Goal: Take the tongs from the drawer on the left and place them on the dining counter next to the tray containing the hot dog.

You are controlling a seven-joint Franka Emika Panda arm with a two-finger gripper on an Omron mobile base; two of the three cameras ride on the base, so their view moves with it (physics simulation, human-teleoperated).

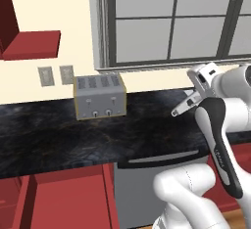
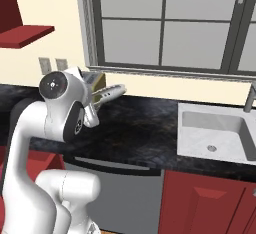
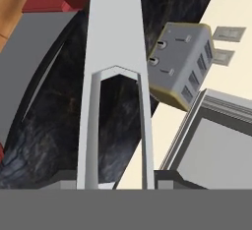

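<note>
Tongs (image 3: pixel 115 76) sit clamped in the pincer (image 3: pixel 115 185), which is narrowed onto their two arms. Their long axis runs crosswise to the way the hand points. They hang in the air above the black marbled surface (image 1: pixel 59 135), with the toaster (image 1: pixel 99 96) to the left and the sink (image 2: pixel 215 133) far right.
</note>
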